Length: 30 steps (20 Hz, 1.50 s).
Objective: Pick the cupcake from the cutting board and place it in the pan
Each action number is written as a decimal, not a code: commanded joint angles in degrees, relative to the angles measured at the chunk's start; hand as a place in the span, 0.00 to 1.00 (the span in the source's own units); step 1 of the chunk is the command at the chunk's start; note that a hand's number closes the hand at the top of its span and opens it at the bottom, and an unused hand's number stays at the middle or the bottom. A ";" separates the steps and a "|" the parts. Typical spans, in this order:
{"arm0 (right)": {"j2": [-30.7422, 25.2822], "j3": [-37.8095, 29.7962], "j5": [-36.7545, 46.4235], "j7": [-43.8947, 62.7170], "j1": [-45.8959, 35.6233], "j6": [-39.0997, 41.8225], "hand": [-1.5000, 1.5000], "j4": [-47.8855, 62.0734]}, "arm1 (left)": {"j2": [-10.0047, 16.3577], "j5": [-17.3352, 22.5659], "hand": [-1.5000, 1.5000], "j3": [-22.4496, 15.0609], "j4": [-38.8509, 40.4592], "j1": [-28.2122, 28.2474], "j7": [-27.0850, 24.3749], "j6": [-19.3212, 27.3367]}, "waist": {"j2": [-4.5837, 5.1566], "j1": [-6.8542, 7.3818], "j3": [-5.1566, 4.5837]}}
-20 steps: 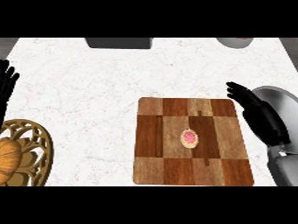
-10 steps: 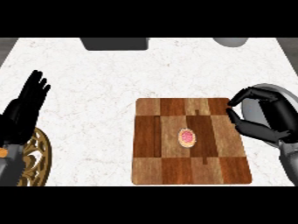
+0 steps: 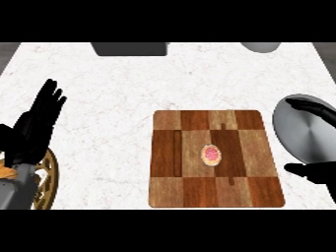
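Cupcake (image 3: 211, 154) not yet grasped, on cutting board (image 3: 170, 192), centre; pan (image 3: 309, 142), right edge, unfilled. Left hand (image 3: 36, 123), right hand (image 3: 321, 172): fingers spread, nothing held.

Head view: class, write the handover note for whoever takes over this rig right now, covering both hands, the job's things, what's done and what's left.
Left hand: open, fingers straight, raised over the left side of the counter, holding nothing.
Right hand: open, over the pan at the right edge, holding nothing.
Cupcake: in the middle of the cutting board, no hand on it. The pan lies just right of the board.
Done: nothing yet.
Left: grasp the cupcake, carry it to the pan, set it inside.
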 commanded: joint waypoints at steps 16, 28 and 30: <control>-2.02 22.99 19.16 33.86 -19.05 22.30 0.00 -5.39 | -1.09 -2.26 0.50 0.59 -2.25 -0.42 3.60 -0.39 | -0.09 0.92 -0.10; 3.04 28.19 29.30 42.57 -21.50 32.83 0.00 -11.12 | -3.77 -4.98 0.50 1.59 -4.54 2.36 3.15 -0.73 | 0.00 0.58 -0.03; 4.72 28.68 31.20 44.95 -22.51 34.36 0.00 -12.02 | -4.70 -6.42 0.50 1.73 0.48 -4.21 5.15 0.24 | 0.11 0.10 -0.03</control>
